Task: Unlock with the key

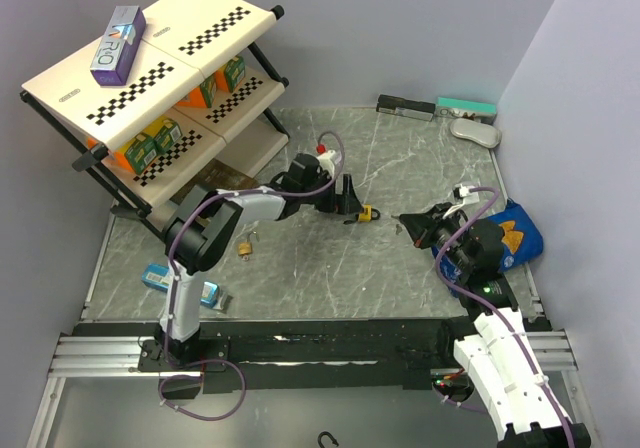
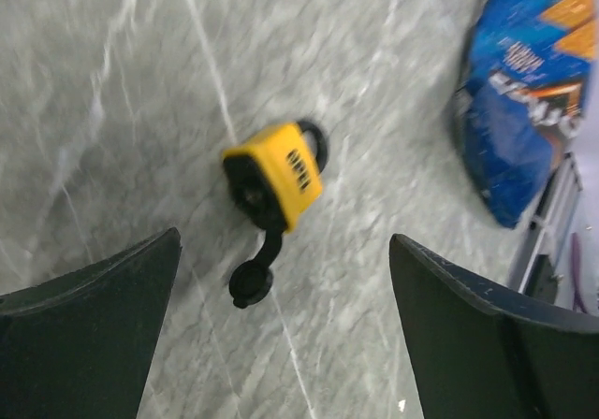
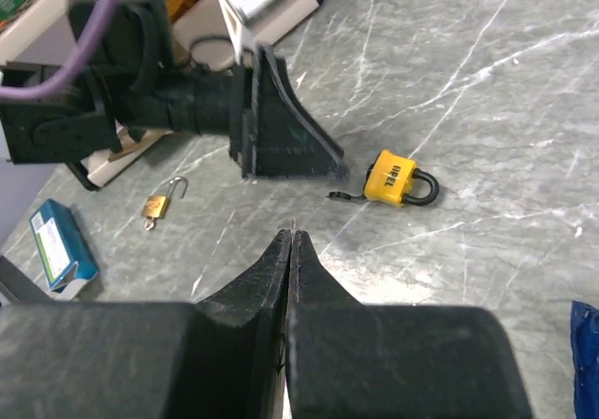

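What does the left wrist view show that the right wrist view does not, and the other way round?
Only the left wrist view: the black end face of the yellow padlock, seen close between the open fingers of the left tool, and the orange print on the blue bag.

Only the right wrist view: the small brass padlock, the blue box and the shut right tool.

Both: the yellow padlock lying on the marble table, its black cap hanging loose beside it, and the left tool near it.
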Controlling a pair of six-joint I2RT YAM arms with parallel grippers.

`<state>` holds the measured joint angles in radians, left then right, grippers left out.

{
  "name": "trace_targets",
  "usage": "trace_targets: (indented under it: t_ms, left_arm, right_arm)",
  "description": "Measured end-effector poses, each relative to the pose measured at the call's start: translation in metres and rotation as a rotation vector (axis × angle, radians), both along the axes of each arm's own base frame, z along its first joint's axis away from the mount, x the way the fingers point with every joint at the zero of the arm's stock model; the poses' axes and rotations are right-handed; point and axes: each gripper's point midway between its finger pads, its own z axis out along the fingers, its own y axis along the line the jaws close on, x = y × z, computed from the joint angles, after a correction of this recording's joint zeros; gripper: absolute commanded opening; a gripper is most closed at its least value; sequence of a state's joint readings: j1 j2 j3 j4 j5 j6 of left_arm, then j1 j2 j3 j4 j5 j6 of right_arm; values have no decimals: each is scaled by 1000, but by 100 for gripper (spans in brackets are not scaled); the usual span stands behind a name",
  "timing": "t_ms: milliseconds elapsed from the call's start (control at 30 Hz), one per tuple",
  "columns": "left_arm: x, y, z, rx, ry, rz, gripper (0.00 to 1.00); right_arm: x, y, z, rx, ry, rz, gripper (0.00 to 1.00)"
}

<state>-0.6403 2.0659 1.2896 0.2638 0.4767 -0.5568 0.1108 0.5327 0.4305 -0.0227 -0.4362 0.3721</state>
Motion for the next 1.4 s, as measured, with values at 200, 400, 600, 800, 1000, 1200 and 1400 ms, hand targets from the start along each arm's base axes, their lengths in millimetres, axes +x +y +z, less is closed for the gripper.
trace_targets:
  t_ms: [200, 400, 600, 800, 1000, 1200, 1400]
  left_arm:
    - [-22, -8, -25, 52, 40, -19, 98]
    - [-44, -29, -25, 67, 13, -56, 98]
    - [-72, -47, -25, 60, 6, -107, 98]
    - [-93, -38, -22, 72, 37, -97, 99]
    - [-97, -15, 10, 80, -2, -35, 99]
    - [-87, -15, 32, 48, -41, -4, 99]
    - [-83, -30, 1, 59, 29, -17, 98]
  right_arm:
    - [1, -3, -2, -5, 4, -14, 0]
    - [0, -3, -7, -2, 18, -16, 0]
    - [0, -3, -7, -2, 18, -17, 0]
    - [-1, -5, -7, -5, 21, -26, 0]
    - [-4, -9, -5, -11, 8, -49, 0]
    - [-5, -10, -6, -12, 13, -54, 0]
    - [-6, -11, -8, -17, 19, -57, 0]
